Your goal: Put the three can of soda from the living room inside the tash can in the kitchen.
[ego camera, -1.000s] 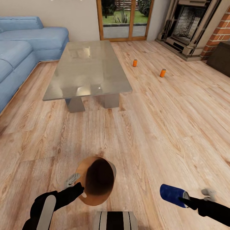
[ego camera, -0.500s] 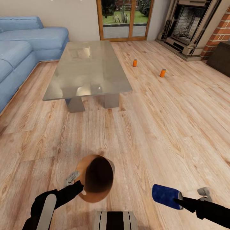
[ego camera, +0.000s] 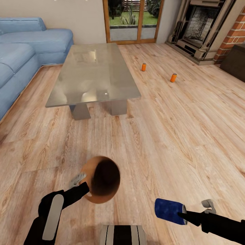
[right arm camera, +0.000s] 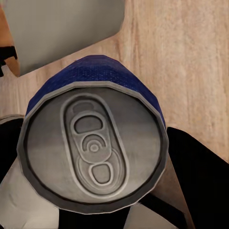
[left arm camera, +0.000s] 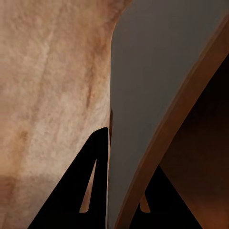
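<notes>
A: Nearest ground first. What is recorded at the arms?

B: The left gripper [ego camera: 86,190] is seen clamped on the rim of the tash can [ego camera: 100,183], which is held off the floor, tipped, its dark mouth turned toward the camera. In the left wrist view the rim wall [left arm camera: 143,95] is wedged between the two dark fingers [left arm camera: 88,191]. The right gripper [ego camera: 185,214] is closed around a blue can [ego camera: 169,211], held on its side, its length running across the view. From the right wrist view its grey top with pull tab [right arm camera: 93,148] is faced squarely.

A: Count of cans?

B: One blue can in hand. Two orange cans of soda are noted standing upright on the floor: the nearer can [ego camera: 173,78] and the farther can [ego camera: 143,67], apart from each other, both to the right of the table. A third orange can is not seen.

A: Anything in the way?

B: Bare wood plank floor [ego camera: 163,136] lies between the arms and the orange cans. One low grey table [ego camera: 93,73] stands to the left of that line. One blue sofa [ego camera: 23,51] is beside the table's left side.

A: Farthest?

B: A glazed wooden door [ego camera: 132,20] at the back wall, and one brick fireplace [ego camera: 207,27] at far right.
</notes>
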Controlling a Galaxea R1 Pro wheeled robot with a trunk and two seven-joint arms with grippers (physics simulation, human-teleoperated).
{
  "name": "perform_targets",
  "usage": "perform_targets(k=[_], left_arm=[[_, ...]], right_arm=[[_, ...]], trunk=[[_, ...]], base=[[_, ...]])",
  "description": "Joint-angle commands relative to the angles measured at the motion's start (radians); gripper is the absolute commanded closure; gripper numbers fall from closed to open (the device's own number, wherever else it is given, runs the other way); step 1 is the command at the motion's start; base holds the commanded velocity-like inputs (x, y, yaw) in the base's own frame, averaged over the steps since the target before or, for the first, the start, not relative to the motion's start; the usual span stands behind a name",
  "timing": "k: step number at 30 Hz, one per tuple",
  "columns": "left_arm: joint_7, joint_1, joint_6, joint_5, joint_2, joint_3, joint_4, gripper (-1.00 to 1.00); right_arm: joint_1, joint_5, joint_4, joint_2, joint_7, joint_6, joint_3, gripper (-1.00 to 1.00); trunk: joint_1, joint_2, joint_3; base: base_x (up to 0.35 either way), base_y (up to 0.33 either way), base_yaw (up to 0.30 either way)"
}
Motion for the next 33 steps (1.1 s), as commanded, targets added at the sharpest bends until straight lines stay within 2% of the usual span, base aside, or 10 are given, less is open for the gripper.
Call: perform_targets(k=[1, 4, 7, 10, 15, 17, 22, 26, 28, 33], left_arm=[[0.014, -0.004, -0.004, 0.038, -0.003, -0.004, -0.001, 1.0], [0.05, -0.011, -0.005, 0.037, -0.011, -0.014, 0.0, 1.0], [0.07, -0.014, -0.005, 0.037, -0.014, -0.018, 0.0, 1.0], [0.081, -0.016, -0.006, 0.037, -0.015, -0.02, 0.0, 1.0], [0.099, -0.016, -0.008, 0.037, -0.016, -0.02, 0.0, 1.0], [0.116, -0.017, -0.009, 0.037, -0.016, -0.021, 0.0, 1.0], [0.165, -0.017, -0.025, 0.037, -0.017, -0.022, 0.0, 1.0], [0.252, -0.017, -0.048, 0.037, -0.018, -0.043, 0.0, 1.0], [0.262, -0.017, -0.053, 0.037, -0.018, -0.047, 0.001, 1.0], [0.272, -0.017, -0.059, 0.038, -0.018, -0.05, 0.001, 1.0]], right_arm=[[-0.001, -0.003, -0.001, 0.0, 0.005, 0.001, 0.006, 1.0], [-0.004, -0.02, -0.002, 0.005, 0.034, 0.002, 0.029, 1.0], [-0.021, -0.03, -0.003, 0.023, 0.056, 0.003, 0.053, 1.0], [-0.041, -0.035, -0.005, 0.053, 0.071, 0.0, 0.073, 1.0], [-0.066, -0.04, -0.006, 0.083, 0.114, -0.011, 0.083, 1.0], [-0.098, -0.041, -0.006, 0.098, 0.138, -0.009, 0.086, 1.0], [-0.141, -0.042, -0.006, 0.121, 0.151, -0.005, 0.106, 1.0], [-0.185, -0.043, -0.006, 0.138, 0.155, 0.014, 0.15, 1.0], [-0.203, -0.043, -0.006, 0.144, 0.155, 0.019, 0.169, 1.0], [-0.229, -0.042, -0.006, 0.187, 0.154, 0.043, 0.229, 1.0]], trunk=[[0.0, 0.0, 0.0], [0.0, 0.0, 0.0], [0.0, 0.0, 0.0], [0.0, 0.0, 0.0], [0.0, 0.0, 0.0], [0.0, 0.0, 0.0], [0.0, 0.0, 0.0], [0.0, 0.0, 0.0], [0.0, 0.0, 0.0], [0.0, 0.0, 0.0]], base=[[0.0, 0.0, 0.0], [0.0, 0.0, 0.0], [0.0, 0.0, 0.0], [0.0, 0.0, 0.0], [0.0, 0.0, 0.0], [0.0, 0.0, 0.0], [0.0, 0.0, 0.0], [0.0, 0.0, 0.0], [0.0, 0.0, 0.0], [0.0, 0.0, 0.0]])
